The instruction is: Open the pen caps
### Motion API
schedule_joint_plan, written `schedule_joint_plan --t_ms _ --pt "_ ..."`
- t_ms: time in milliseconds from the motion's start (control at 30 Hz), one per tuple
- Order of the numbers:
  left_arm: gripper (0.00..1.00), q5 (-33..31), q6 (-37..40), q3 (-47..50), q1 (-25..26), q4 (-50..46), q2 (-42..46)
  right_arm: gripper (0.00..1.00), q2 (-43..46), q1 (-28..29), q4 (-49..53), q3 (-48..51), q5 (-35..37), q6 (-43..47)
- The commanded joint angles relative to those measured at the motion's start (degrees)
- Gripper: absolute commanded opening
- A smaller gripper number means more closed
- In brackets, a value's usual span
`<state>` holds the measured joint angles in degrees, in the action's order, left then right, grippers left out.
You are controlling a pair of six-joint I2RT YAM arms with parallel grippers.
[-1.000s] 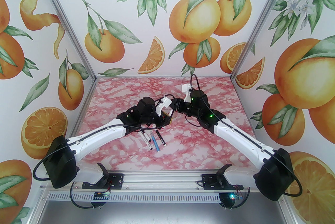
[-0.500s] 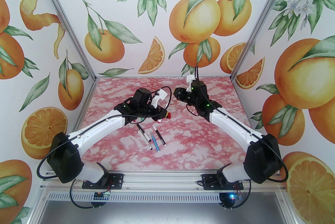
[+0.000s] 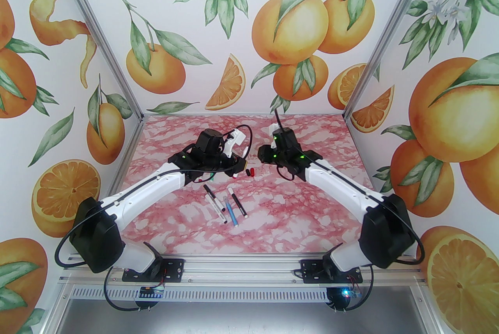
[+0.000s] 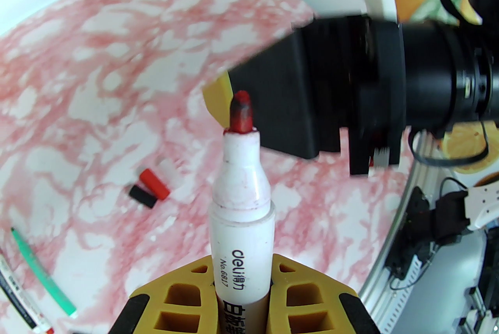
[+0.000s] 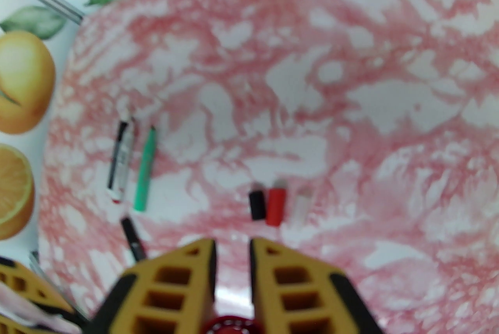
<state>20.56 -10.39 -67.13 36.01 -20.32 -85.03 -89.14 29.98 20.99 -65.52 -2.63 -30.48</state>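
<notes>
While its yellow fingers (image 4: 308, 285) pinch the barrel, the left end effector (image 4: 241, 270) holds a white deli whiteboard marker (image 4: 239, 188), whose bare red nib (image 4: 241, 112) points out past the fingertips. The right end effector (image 5: 232, 246) is narrowly closed on a red cap (image 5: 226, 324) deep between its fingers. Beyond it, a black cap (image 5: 257, 203), a second red cap (image 5: 276, 205) and a pale cap (image 5: 302, 207) lie side by side on the pink marbled desk (image 5: 351, 51), with a green pen (image 5: 145, 172) well to their left.
</notes>
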Motion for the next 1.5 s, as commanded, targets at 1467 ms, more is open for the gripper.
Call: schedule_joint_plan --t_ms 1467 --pt "0.00 -3.3 -1.1 11.3 -3.2 6.9 7.5 0.20 -22.8 -1.5 6.1 -8.3 6.1 -1.3"
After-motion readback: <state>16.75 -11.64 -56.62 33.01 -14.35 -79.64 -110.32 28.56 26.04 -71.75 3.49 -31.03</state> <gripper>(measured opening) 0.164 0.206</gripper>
